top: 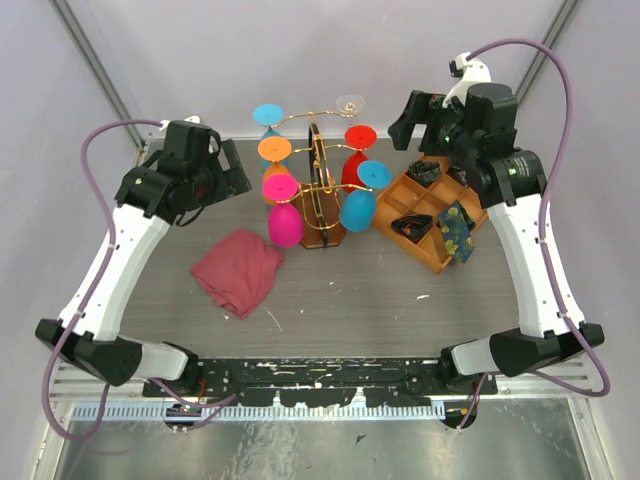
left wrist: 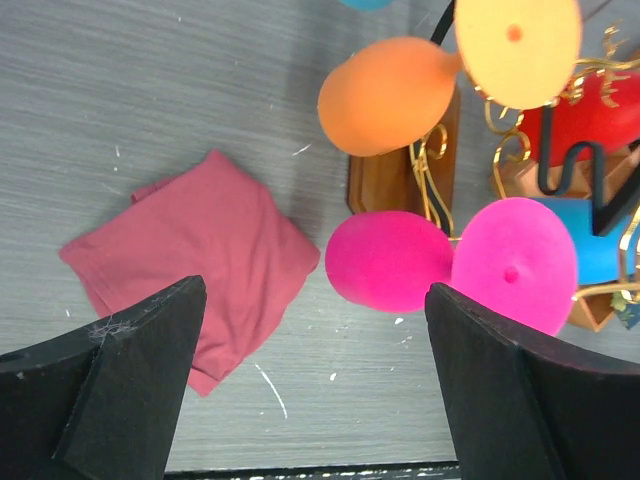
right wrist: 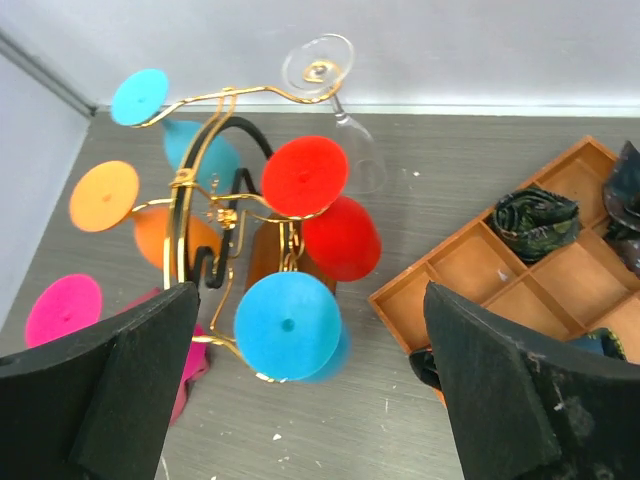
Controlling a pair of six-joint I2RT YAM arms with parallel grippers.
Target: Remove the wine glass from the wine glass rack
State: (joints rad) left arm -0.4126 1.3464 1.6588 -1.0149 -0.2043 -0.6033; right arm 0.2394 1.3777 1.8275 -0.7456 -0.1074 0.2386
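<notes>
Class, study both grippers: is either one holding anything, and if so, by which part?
Nothing is held. The left gripper and the right gripper both stand open and empty; the wine glasses hang on the wine glass rack.

I find no text, label, brand, number or sign that I can read anywhere in my three views.
</notes>
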